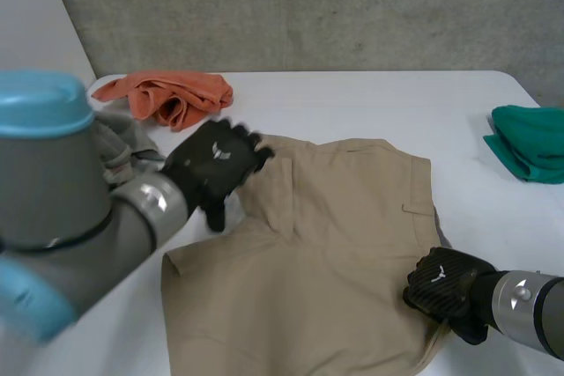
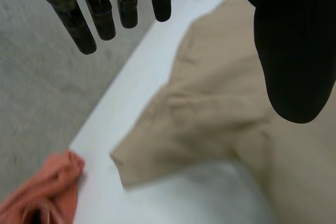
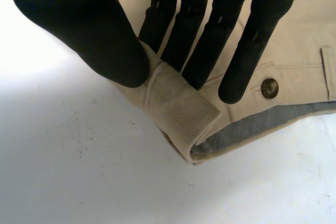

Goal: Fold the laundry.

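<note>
- Your left hand (image 1: 216,163) hung over the shorts (image 1: 326,253). Its fingers (image 2: 97,17) were straight and spread, released, with nothing between them and the thumb.
- Below those fingers lay a rumpled leg of the shorts. Its hem end lay on the bare surface (image 1: 370,103).
- Whether that hand touched the fabric, I could not tell.
- Your right hand (image 1: 445,283) was at the waistband (image 3: 181,111) corner of the shorts. Its fingers and thumb were closed on a folded-over flap of the band, pinching it.
- A button (image 3: 269,87) sat just beyond the fingertips of that hand, beside the outermost finger. A grey lining showed along the band's edge past it.
- The shorts lay spread across the middle of the surface, between your two hands, with one leg reaching back toward the robot.
- An orange cloth (image 1: 167,94) lay bunched on the surface beyond your left hand's fingers, apart from the shorts.
- A green cloth (image 1: 529,143) lay well apart from your right hand, near the surface's edge.
- A grey cloth (image 1: 119,143) sat beside your left wrist, partly hidden behind the arm.
</note>
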Controlling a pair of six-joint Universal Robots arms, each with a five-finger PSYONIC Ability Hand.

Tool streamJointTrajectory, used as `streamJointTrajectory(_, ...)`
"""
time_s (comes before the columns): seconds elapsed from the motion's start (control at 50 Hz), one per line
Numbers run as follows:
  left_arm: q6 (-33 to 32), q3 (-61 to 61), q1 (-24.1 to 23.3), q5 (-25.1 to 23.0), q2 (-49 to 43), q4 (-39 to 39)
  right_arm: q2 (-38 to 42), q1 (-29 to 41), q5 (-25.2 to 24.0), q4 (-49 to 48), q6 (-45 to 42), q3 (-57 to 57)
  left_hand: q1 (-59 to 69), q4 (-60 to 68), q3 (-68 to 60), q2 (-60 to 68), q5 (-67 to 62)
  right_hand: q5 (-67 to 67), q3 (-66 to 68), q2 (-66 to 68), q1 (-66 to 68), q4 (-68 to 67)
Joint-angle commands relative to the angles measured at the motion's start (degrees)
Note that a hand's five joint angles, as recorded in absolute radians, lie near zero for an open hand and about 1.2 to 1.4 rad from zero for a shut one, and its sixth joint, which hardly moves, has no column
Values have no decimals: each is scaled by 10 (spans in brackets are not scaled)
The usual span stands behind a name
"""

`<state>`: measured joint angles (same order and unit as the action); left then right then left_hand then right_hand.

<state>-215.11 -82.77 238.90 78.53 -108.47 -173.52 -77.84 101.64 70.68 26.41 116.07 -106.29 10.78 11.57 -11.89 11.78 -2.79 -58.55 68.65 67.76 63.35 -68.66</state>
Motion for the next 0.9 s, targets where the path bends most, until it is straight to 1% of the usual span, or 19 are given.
streamJointTrajectory(0.02, 17, 184, 34, -122, -160, -1, 11, 1, 0, -29, 19, -6, 85, 77, -74, 75, -65, -114, 114, 122, 167, -113)
streamJointTrajectory(0.06, 17, 256, 39, -150, -214, 18, 17, 4, 0, -37, 23, -10, 105, 97, -94, 95, -85, -114, 114, 122, 167, -113)
streamJointTrajectory(0.12, 13, 326, 42, -172, -270, 34, 23, 5, 0, -43, 25, -12, 134, 126, -123, 124, -114, -114, 114, 122, 167, -113)
streamJointTrajectory(0.14, 10, 373, 44, -181, -306, 43, 29, 6, 0, -47, 28, -13, 159, 151, -148, 149, -139, -114, 114, 122, 167, -113)
streamJointTrajectory(0.22, 8, 478, 47, -197, -385, 69, 40, 7, 0, -55, 35, -13, 200, 192, -188, 189, -179, -114, 114, 122, 167, -113)
streamJointTrajectory(0.32, 8, 571, 50, -210, -459, 93, 54, 7, 1, -65, 45, -13, 221, 213, -210, 211, -201, -114, 114, 122, 167, -113)
streamJointTrajectory(0.42, 5, 610, 51, -216, -502, 97, 66, 4, -1, -69, 49, -13, 226, 219, -215, 216, -206, -114, 114, 122, 167, -113)
streamJointTrajectory(0.46, 4, 616, 53, -217, -511, 96, 69, 1, -2, -72, 50, -13, 250, 242, -239, 240, -230, -114, 114, 122, 167, -113)
streamJointTrajectory(0.68, 4, 632, 62, -227, -537, 88, 85, -3, -5, -83, 50, -10, 300, 292, -289, 290, -280, -114, 114, 122, 167, -113)
streamJointTrajectory(0.9, 2, 640, 60, -234, -554, 90, 87, -7, -8, -85, 50, -9, 329, 321, -318, 319, -309, -114, 114, 122, 167, -113)
